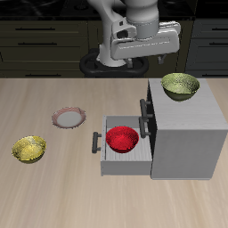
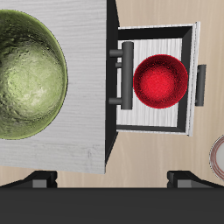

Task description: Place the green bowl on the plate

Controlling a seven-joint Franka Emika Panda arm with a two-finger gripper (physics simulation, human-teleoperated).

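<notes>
green bowl [image 1: 181,85] [image 2: 26,74] sits on top of a grey cabinet [image 1: 189,134] [image 2: 87,131], near its back edge. the gripper [image 1: 141,46] hangs above the cabinet, holding nothing; its fingers are apart. plate [image 1: 68,118] [image 2: 219,153] lies on the table [image 1: 53,187], well apart from the cabinet. risks, as judged: a grasp on the thin rim may slip and drop the bowl off the cabinet top; the carry path passes over the open drawer [image 1: 120,156] [image 2: 157,122] holding a red bowl [image 1: 122,138] [image 2: 161,80]; a yellow bowl [image 1: 28,149] nearer the front edge invites confusion. surface is pale wood; dark cabinetry lines the room behind.
</notes>
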